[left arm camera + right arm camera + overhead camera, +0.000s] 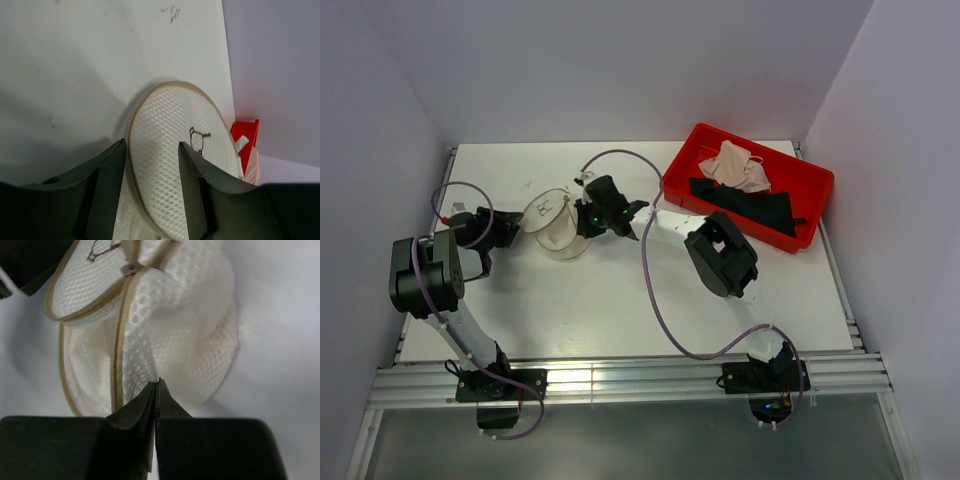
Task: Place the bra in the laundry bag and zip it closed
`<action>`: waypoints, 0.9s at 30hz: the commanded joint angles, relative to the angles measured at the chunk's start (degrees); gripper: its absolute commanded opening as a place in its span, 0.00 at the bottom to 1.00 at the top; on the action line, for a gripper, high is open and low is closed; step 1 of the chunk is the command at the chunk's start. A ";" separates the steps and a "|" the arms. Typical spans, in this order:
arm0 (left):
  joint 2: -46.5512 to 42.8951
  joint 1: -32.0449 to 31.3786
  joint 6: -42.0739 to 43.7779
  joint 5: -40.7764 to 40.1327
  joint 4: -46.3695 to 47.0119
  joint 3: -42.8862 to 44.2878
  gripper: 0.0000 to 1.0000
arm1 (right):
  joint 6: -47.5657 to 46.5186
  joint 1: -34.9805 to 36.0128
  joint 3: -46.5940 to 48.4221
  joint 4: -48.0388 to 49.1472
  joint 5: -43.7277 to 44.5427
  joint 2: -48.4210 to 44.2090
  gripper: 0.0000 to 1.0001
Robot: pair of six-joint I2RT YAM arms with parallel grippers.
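Top external view: pinching the mesh laundry bag [555, 225] mid-table with right gripper [582, 215], jaws pressed together on its wall. Straddling its flap [175, 135] with left gripper [150, 147], jaws wide apart, holding nothing. Far right, in the red tray [820, 205]: the bra [740, 168].

The laundry bag [556, 224] is a small round pouch of translucent whitish mesh edged with a beige zipper band. It sits on the white table [620, 310], left of centre and well apart from the red tray [818, 215]. It is unzipped: its 2 halves gape, the flat round lid [170, 145] tilted up off the domed body [200, 340], with the zipper teeth running open between them. 1 small dark drawn mark shows on the lid. The bra [738, 166] is a pale pink-beige crumpled heap in the far part of the tray, resting against a dark cloth [750, 205].
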 commanded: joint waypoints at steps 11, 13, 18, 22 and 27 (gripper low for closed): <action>-0.44 -2.68 -4.89 -1.71 6.92 -3.44 0.57 | -3.62 -3.13 -5.94 1.57 -3.03 -6.93 0.57; -1.33 -3.20 -4.89 -3.29 4.38 -3.18 0.55 | -3.01 -3.13 -7.70 2.80 -3.21 -8.16 0.57; -3.43 -4.44 -4.98 -9.53 -3.72 -2.83 0.53 | -1.86 -3.04 -12.00 3.16 -3.12 -12.91 0.57; -3.00 -5.23 -5.51 -10.60 -3.56 -2.04 0.43 | -0.90 -3.04 -14.99 6.84 -3.47 -17.29 0.57; -6.23 -5.32 -4.81 -10.77 -2.23 -1.24 0.00 | 0.33 -3.04 -19.56 8.43 -3.73 -22.22 0.57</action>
